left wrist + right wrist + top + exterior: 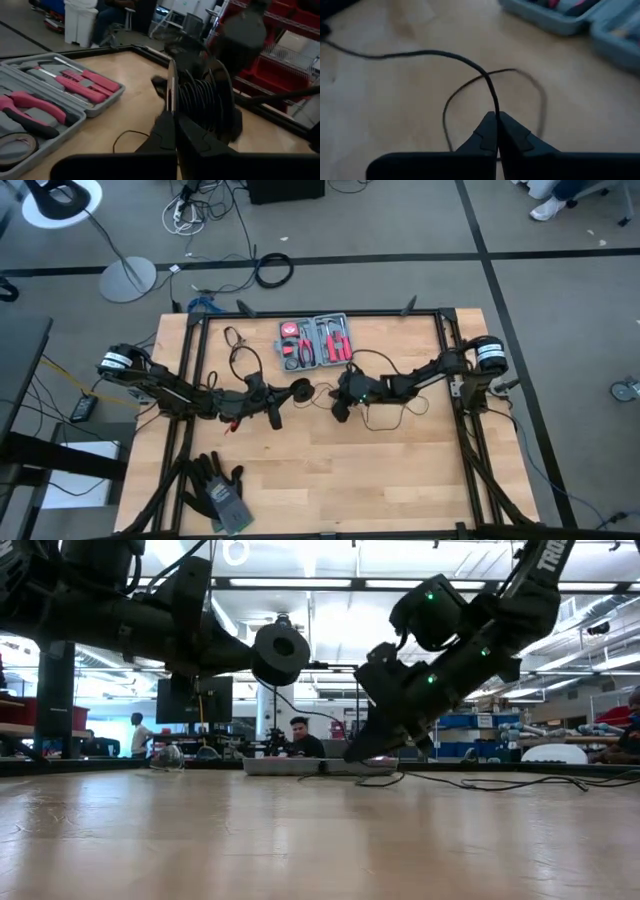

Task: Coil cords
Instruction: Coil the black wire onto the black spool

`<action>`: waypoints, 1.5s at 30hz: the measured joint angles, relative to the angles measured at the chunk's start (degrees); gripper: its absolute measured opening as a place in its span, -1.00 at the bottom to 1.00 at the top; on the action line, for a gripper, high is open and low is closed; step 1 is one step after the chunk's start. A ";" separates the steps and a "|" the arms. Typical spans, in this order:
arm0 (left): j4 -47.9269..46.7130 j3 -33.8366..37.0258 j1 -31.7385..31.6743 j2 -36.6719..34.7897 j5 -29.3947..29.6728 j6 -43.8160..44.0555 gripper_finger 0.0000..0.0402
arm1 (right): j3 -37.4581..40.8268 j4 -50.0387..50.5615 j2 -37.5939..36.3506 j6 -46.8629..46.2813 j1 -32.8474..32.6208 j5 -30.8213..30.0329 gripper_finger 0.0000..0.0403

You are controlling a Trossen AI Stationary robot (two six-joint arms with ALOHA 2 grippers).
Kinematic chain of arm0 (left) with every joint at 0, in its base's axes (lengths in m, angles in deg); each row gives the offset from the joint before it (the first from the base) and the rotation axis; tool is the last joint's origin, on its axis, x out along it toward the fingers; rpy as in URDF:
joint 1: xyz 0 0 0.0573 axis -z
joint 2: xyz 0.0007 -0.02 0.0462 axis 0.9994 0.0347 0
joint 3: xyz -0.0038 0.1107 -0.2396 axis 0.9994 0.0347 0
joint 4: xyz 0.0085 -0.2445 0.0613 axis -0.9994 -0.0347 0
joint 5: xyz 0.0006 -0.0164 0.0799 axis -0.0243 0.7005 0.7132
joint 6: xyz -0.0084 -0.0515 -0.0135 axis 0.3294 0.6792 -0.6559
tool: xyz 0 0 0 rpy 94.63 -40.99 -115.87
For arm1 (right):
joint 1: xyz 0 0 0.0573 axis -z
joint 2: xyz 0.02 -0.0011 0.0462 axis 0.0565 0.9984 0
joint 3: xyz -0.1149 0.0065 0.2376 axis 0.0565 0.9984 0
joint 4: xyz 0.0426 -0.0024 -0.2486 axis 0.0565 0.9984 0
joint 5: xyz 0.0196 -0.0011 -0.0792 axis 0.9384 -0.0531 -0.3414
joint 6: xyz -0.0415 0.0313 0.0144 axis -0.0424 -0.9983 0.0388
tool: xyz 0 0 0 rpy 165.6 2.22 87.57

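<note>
Black and hair-thin, the cord (470, 62) looks limp and light. The right gripper (496, 120) is closed on it at table centre; the left gripper (172, 122), at nine o'clock, clamps the spool's (200, 100) rim (pinch gently).

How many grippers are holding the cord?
2. The left gripper is shut on the round spool wound with cord, mid-table; the right gripper pinches the loose strand beside it, near the tool kit.

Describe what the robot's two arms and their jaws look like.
Both arms are dark, jointed and boxy. The left arm and right arm each carry a white-banded motor at the shoulder. Small green lights dot the right arm; white lettering marks it. Jaws are black, tapered wedges.
</note>
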 joint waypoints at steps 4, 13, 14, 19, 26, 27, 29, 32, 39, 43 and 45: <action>-1.84 -0.01 0.00 0.00 -1.10 0.05 -1.00 | -0.02 7.57 -4.31 1.53 2.74 0.09 -0.99; -8.36 -0.06 0.00 0.00 -2.35 2.39 -1.00 | 0.00 18.64 -17.72 4.89 7.33 0.07 -1.00; -8.41 -0.07 0.00 0.01 -2.36 2.46 -1.00 | -0.16 19.31 -18.88 4.90 7.47 0.07 -1.00; -15.86 -2.67 0.00 0.02 -3.09 3.08 -1.00 | -5.72 25.41 -20.85 6.59 6.25 -1.62 -1.00; -36.58 -12.83 -0.11 0.02 0.97 3.08 -1.00 | -18.84 31.32 -13.75 10.55 2.15 -1.78 -1.00; -38.20 -13.93 -0.14 0.02 1.76 3.04 -1.00 | -20.61 31.76 -12.51 11.03 1.56 -1.74 -1.00; -41.08 -15.66 -0.53 0.02 2.26 2.86 -1.00 | -23.88 32.88 -10.09 11.89 0.35 -1.60 -1.00; -43.54 -17.03 -1.32 0.00 2.27 3.02 -1.00 | -28.79 33.93 -6.95 13.25 -1.24 -1.35 -1.00; -41.72 -17.26 -2.03 0.02 3.53 4.40 -1.00 | -35.40 35.35 -1.09 15.15 -4.13 -0.91 -1.00; -38.33 -17.19 -2.01 0.00 4.88 4.55 -1.00 | -35.87 35.51 1.61 14.17 -4.88 0.41 -1.00; -36.75 -17.15 -2.01 0.02 4.90 4.55 -1.00 | -35.87 36.08 2.79 13.72 -5.30 0.71 -1.00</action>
